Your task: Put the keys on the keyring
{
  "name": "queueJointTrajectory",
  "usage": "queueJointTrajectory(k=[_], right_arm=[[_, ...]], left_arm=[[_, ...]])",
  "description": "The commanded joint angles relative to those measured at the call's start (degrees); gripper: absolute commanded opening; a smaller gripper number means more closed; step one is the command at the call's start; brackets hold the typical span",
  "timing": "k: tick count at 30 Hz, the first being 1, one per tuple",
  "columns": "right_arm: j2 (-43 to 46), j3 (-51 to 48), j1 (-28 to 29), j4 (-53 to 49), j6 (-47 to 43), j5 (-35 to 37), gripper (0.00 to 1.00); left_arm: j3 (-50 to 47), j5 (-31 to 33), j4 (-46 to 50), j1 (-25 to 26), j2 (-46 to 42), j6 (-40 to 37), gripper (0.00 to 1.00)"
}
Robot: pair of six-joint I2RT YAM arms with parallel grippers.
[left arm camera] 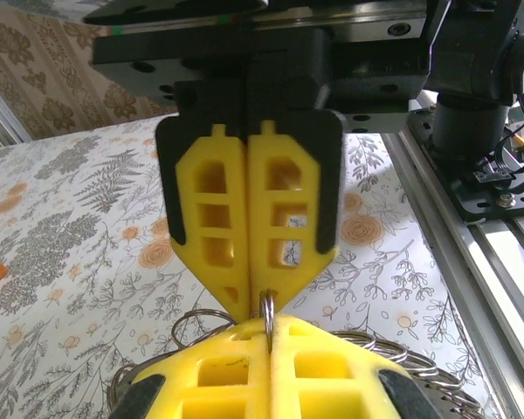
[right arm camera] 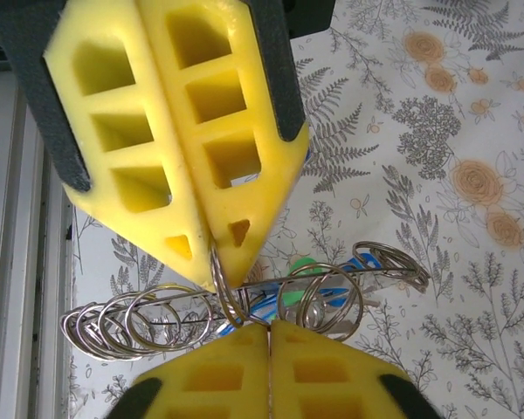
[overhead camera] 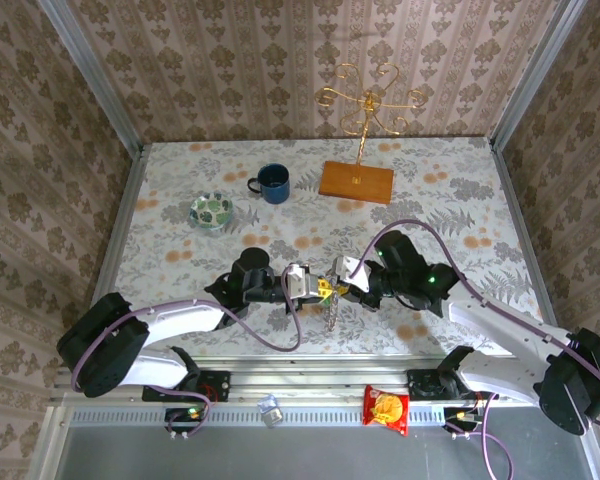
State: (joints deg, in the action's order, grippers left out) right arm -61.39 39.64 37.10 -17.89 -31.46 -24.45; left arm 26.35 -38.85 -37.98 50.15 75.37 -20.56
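Left gripper (left arm camera: 269,336) and right gripper (right arm camera: 269,339) tip-to-tip, both pinching keyring (right arm camera: 223,288) between them

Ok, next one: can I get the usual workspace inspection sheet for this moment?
Surface: table under a floral cloth; no spills seen.
Job's things: keyring, a chain of wire rings, held up between both grippers; keys with blue and green tags sit among its rings, and I cannot tell whether they are threaded.
Clutter: green-patterned dish, blue mug, gold wire stand on a wooden base, snack packet on the front rail.
Grippers: left gripper shut on the keyring; right gripper shut on it too, tip to tip.
Cables: purple cables loop off both arms.
Surroundings: wallpapered walls on three sides.
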Motion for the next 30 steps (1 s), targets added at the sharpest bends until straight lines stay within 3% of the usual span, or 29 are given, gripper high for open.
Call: queueJointTrajectory(k=[1, 12, 15, 19, 23, 26, 30], right_arm=[[3.65, -1.05, -0.36, 2.46, 0.61, -2.27, 0.24], [2.42, -2.06, -0.36, 6.72, 1.84, -4.39, 0.23], [1.77, -2.28, -0.36, 8.13, 2.2, -4.55, 0.18], [1.01, -1.94, -0.41, 8.07, 2.2, -5.27, 0.01], [1.04, -0.61, -0.36, 5.77, 1.26, -5.3, 0.0], [0.34, 1.72, -0.19, 1.42, -0.64, -5.18, 0.0], [-0.95, 5.14, 0.66, -4.03, -3.2, -4.56, 0.0]], left_arm=[[-0.73, -1.49, -4.62, -0.52, -1.02, 1.92, 0.0], [-1.65, -1.67, -8.74, -0.58, 0.04, 4.21, 0.0], [-1.74, -1.97, -9.01, -0.72, 0.12, 4.27, 0.0], [-1.94, -2.03, -10.01, -0.76, 0.15, 4.65, 0.0], [-2.09, -0.4, -9.25, -0.85, 0.15, 4.6, 0.0], [-1.19, 1.56, -5.67, -0.76, 0.0, 3.29, 0.15], [0.31, 5.61, -0.24, -0.32, -0.25, 0.33, 0.17]])
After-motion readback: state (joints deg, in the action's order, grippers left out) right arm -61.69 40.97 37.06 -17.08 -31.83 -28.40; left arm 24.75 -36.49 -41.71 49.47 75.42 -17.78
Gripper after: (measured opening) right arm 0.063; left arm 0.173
